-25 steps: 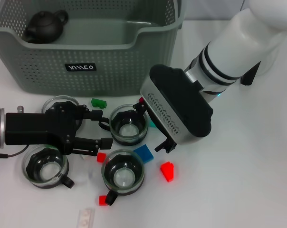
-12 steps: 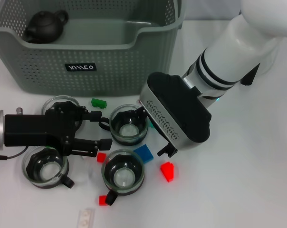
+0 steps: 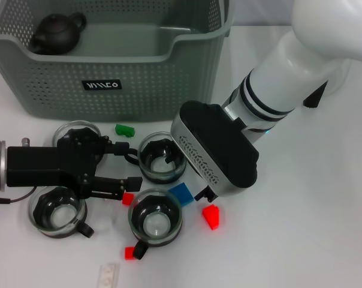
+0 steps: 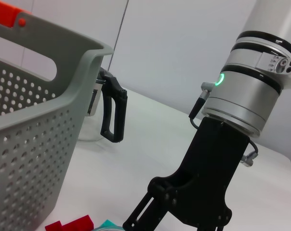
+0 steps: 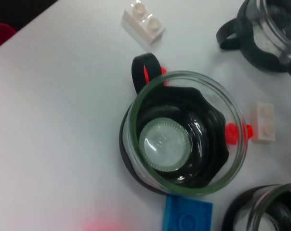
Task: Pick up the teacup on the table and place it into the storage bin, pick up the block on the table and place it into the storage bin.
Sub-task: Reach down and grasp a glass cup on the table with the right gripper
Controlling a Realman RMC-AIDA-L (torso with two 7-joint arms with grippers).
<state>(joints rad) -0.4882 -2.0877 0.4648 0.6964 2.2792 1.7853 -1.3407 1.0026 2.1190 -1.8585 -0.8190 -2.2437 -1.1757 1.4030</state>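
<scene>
The storage bin (image 3: 118,72), grey-green perforated plastic with a dipped front rim, stands at the back of the white table (image 3: 313,228); a dark matte teapot (image 3: 56,33) sits inside. In front are four glass teacups with black handles. The left gripper (image 3: 128,165), matte black, lies low with fingers apart beside the middle teacup (image 3: 162,158). The right gripper (image 3: 205,193) hangs over the blue block (image 3: 181,193), next to the near teacup (image 3: 155,217); whether its fingers are apart cannot be told. Small red, green and white studded blocks lie scattered.
</scene>
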